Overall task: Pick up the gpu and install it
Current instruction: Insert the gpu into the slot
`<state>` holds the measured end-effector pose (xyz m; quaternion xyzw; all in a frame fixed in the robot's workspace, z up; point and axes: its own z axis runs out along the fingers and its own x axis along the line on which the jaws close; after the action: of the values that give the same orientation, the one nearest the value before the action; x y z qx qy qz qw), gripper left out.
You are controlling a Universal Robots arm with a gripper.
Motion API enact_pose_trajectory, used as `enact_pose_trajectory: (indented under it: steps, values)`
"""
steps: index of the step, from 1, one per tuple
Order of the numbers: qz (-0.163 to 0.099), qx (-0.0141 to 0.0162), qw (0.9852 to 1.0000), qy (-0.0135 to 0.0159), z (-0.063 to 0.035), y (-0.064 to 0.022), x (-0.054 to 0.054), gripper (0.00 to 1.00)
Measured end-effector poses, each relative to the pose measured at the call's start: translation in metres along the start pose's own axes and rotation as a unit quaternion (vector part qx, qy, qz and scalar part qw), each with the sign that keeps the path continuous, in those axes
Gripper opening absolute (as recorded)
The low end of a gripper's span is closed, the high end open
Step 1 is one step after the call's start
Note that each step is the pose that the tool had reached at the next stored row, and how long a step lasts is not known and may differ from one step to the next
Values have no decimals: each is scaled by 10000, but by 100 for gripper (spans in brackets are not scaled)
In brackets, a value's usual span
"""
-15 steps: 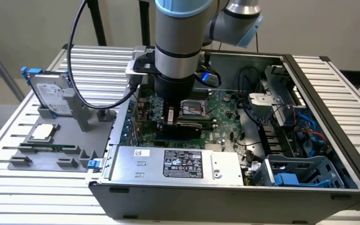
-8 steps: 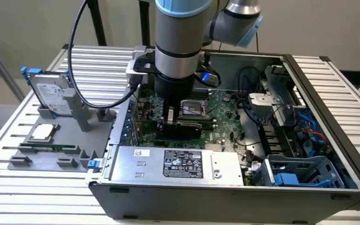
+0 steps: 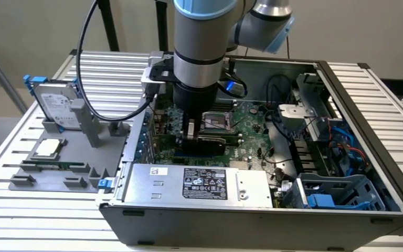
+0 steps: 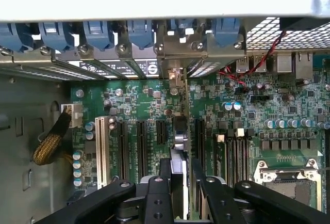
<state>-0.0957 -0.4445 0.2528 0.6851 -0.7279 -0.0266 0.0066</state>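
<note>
Gripping the gpu (image 4: 178,146) edge-on, the fingers (image 4: 166,175) are holding it still; keeping it square over its motherboard (image 4: 134,102) slot looks essential.

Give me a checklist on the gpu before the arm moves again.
1. Gpu between the gripper fingers: ok.
2. Gpu edge-on over the motherboard, among the slots: ok.
3. Bracket end toward the rear case wall: ok.
4. Gpu fully seated in its slot: cannot tell.
5. Red wires apart from the gpu: ok.
6. Hard drive in its holder outside the case: ok.
</note>
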Motion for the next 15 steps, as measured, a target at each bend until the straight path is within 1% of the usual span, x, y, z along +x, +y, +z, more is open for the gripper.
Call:
enact_pose_trajectory:
  steps: [9, 11, 15]
  values:
    - [6, 0, 10000, -1, 0, 0, 0, 0]
    - [6, 1, 10000, -4, -13, 1, -1, 0]
    - [6, 0, 10000, -1, -62, 3, -2, 0]
